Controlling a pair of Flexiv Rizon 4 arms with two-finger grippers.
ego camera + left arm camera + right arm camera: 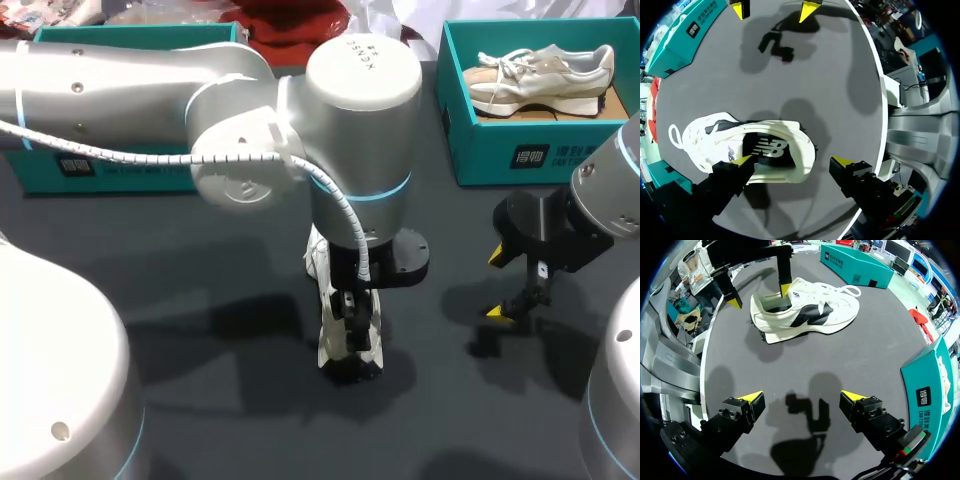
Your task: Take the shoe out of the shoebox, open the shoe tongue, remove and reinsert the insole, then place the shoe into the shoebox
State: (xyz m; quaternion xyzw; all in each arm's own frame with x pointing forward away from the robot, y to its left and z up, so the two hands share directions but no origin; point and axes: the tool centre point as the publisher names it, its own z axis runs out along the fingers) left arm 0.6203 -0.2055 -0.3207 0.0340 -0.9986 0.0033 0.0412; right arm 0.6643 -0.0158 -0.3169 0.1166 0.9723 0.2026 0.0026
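A white shoe with black side panels (805,310) lies on the dark table, mostly hidden under my left arm in the head view (328,335). Its dark insole (765,147) shows in the opening. My left gripper (792,161) is open and straddles the heel: one fingertip (742,160) hangs above the opening, the other (842,161) stands clear outside the heel. My right gripper (801,397) hangs open over bare table to the right of the shoe (497,285), holding nothing. The teal shoebox (520,150) stands at the back right.
A beige shoe (540,72) lies inside the back-right shoebox. A second teal box (100,170) stands at the back left, partly behind my left arm. Bare dark table separates the two grippers.
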